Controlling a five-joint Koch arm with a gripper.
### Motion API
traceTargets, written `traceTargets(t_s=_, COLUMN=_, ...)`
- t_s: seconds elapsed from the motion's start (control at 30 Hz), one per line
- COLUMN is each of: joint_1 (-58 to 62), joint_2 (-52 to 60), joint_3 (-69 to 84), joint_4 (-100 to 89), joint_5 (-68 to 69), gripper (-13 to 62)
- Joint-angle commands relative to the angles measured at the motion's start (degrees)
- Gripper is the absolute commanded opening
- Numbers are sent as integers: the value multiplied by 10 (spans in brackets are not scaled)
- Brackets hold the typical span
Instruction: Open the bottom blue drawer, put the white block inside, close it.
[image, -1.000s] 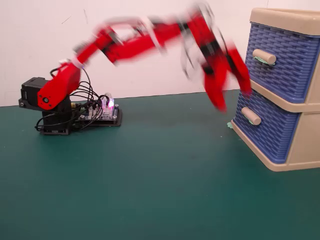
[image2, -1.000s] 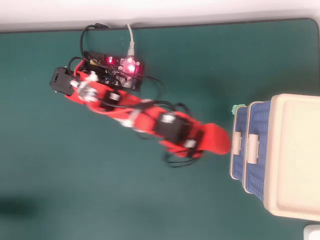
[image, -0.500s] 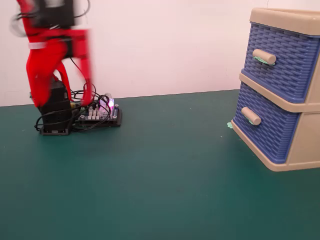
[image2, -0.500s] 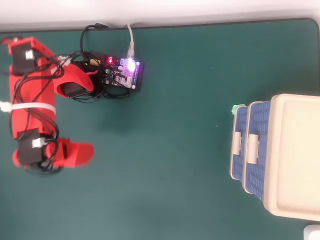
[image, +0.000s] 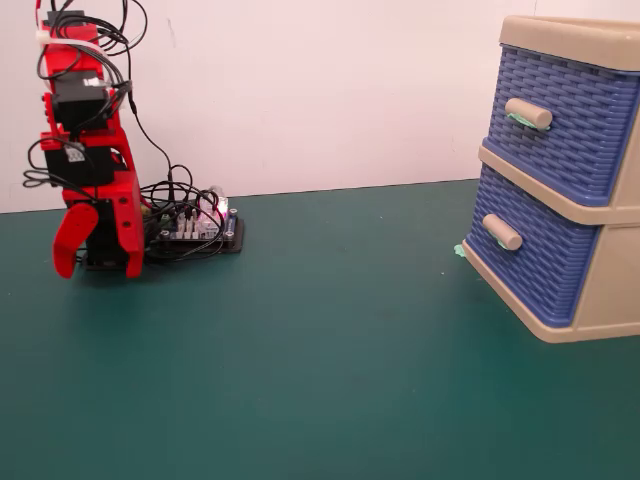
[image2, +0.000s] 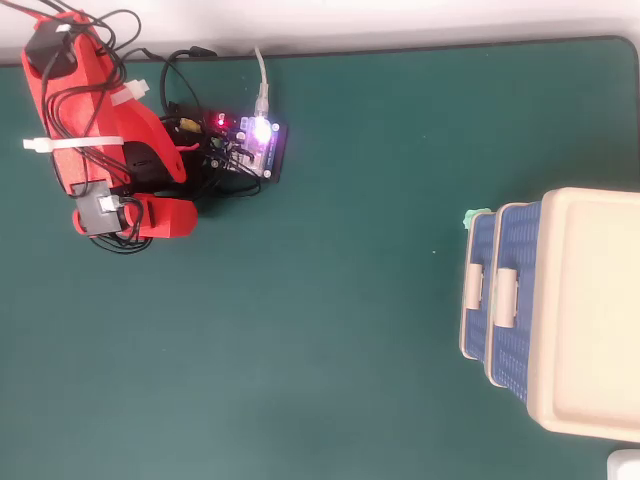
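Two drawers, both shut, and the arm is parked way over on the other side of the mat

Fixed view: the gripper (image: 97, 258) hangs straight down beside the arm's base at far left, tips near the green mat (image: 300, 380). Its two red fingers stand apart with nothing between them. The bottom blue drawer (image: 535, 262) sits at far right in the beige cabinet (image: 610, 290), well apart from the gripper, so any reach has to sweep rightward across the whole open mat. Its plain beige handle (image: 502, 232) sticks out toward the arm's side, long axis roughly horizontal. Woven basket pattern on the front, pushed fully in. The top drawer (image: 565, 120) looks the same, except its handle has green bits

Overhead view: gripper (image2: 165, 217) points right from the folded arm at upper left, next to the lit controller board (image2: 250, 148). From here I can't tell the jaw gap. The bottom drawer (image2: 478, 290) shows as a thin blue strip at the cabinet's left edge, flush and closed

No white block visible anywhere in either view, so my guess is it's already inside and the job looks basically done
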Motion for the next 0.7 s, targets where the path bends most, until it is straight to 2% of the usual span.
traceTargets(t_s=0.0, joint_1=18, joint_2=26, joint_3=4, joint_4=101, joint_5=0, gripper=341)
traceTargets(t_s=0.3, joint_1=91, joint_2=26, joint_3=4, joint_4=102, joint_5=-77, gripper=339)
traceTargets(t_s=0.5, joint_1=156, joint_2=26, joint_3=6, joint_4=96, joint_5=-178, gripper=342)
traceTargets(t_s=0.67, joint_1=156, joint_2=25, joint_3=4, joint_4=95, joint_5=-182, gripper=343)
